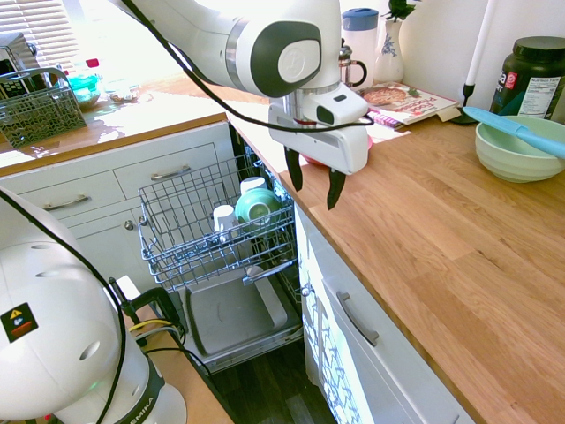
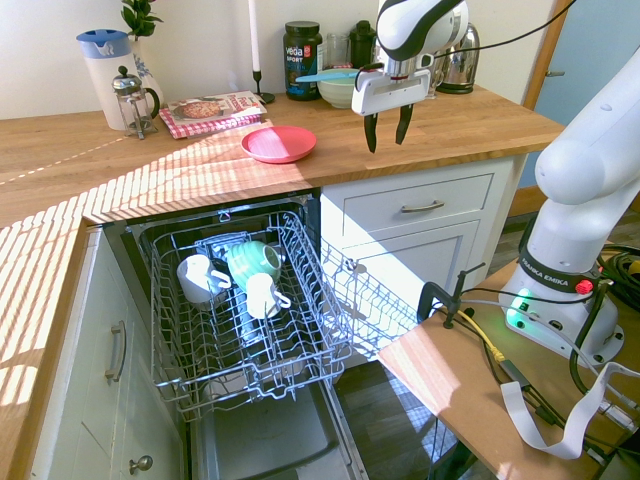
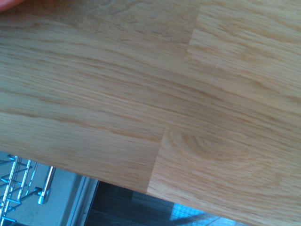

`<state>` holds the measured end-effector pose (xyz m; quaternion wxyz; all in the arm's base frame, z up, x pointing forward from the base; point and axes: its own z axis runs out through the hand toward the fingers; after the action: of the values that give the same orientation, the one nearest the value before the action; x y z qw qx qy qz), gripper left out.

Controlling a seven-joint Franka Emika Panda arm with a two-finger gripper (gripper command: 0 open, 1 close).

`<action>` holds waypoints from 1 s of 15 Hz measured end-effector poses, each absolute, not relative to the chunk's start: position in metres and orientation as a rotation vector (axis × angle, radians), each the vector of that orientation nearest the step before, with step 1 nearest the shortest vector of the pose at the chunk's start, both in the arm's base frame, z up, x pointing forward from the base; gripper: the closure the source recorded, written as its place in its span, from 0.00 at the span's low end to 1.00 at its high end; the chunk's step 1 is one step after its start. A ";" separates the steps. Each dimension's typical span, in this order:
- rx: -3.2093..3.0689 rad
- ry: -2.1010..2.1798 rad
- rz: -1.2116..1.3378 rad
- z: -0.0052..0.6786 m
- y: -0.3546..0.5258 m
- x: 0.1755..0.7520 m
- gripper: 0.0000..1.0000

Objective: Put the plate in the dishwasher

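Note:
The coral pink plate (image 2: 279, 143) lies flat on the wooden counter, above the open dishwasher. In the first exterior view only a red sliver of the plate (image 1: 308, 162) shows behind the gripper. My gripper (image 2: 386, 135) hangs over the counter a short way to the plate's right, fingers pointing down, open and empty. From the other side the gripper (image 1: 313, 187) hovers near the counter's edge. The dishwasher's wire rack (image 2: 300, 350) is pulled out over the lowered door (image 1: 234, 318). The wrist view shows bare wood, with a pink corner of the plate (image 3: 8, 4).
The rack holds two white mugs (image 2: 262, 296) and a green cup (image 2: 252, 262). A pale green bowl (image 1: 519, 150) with a blue spatula, a black tub (image 2: 302, 60), a kettle (image 2: 456, 58), a magazine (image 2: 212, 110) and a French press (image 2: 131, 100) stand along the back of the counter.

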<state>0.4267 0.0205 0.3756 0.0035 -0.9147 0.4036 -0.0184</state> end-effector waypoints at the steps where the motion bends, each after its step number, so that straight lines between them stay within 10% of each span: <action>1: -2.867 1.264 -0.056 0.375 0.020 0.427 0.00; 15: -2.664 0.988 -0.079 0.386 0.029 0.629 0.00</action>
<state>0.6288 0.0289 0.3856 0.1491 -0.9268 0.3437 -0.0273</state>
